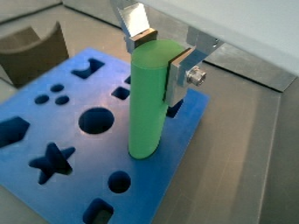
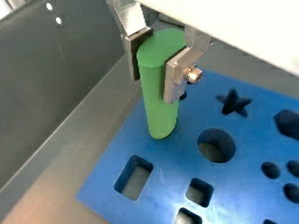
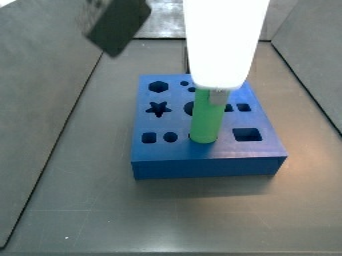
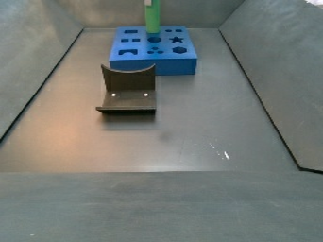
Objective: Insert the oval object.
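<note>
The dark grey curved piece [image 4: 127, 91] sits nearest on the desk [image 4: 190, 142], a short way in front of the blue block [image 4: 158, 49] at the far end. Above that block the tool [image 1: 163, 54] clamps the oval object [image 1: 149, 101] by its upper end. The rod hangs straight down from the tool, long axis upright, lower end just over the block's top face near the round holes [image 2: 215, 145]; whether it touches, I cannot tell.

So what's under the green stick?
The blue block lies under the oval object, gripped upright by the gripper jaws. Its lower tip hides whatever hole is beneath.
</note>
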Controlling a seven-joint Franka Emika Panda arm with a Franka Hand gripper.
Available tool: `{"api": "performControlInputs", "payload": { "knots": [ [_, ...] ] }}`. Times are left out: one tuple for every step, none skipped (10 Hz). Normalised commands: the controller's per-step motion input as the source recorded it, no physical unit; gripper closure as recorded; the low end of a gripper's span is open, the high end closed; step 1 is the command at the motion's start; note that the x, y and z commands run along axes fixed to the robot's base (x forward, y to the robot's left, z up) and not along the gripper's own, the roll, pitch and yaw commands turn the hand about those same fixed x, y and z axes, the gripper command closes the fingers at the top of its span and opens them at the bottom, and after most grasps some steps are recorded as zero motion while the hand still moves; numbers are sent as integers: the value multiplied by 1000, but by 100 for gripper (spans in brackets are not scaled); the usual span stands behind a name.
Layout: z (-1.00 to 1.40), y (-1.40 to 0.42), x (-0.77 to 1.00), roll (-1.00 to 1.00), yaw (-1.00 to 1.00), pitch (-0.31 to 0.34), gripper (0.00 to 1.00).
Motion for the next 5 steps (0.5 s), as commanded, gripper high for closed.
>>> {"api": "performControlInputs", "payload": {
  "knots": [
    [-314, 77, 0, -327, 0, -63, 100],
    [-234, 60, 0, -184, 0, -77, 100],
    [-89, 0, -111, -14, -91, -77, 100],
    [-6, 0, -9, 0, 0, -57, 100],
    [0, 0, 0, 0, 0, 0, 100]
  ]
}}
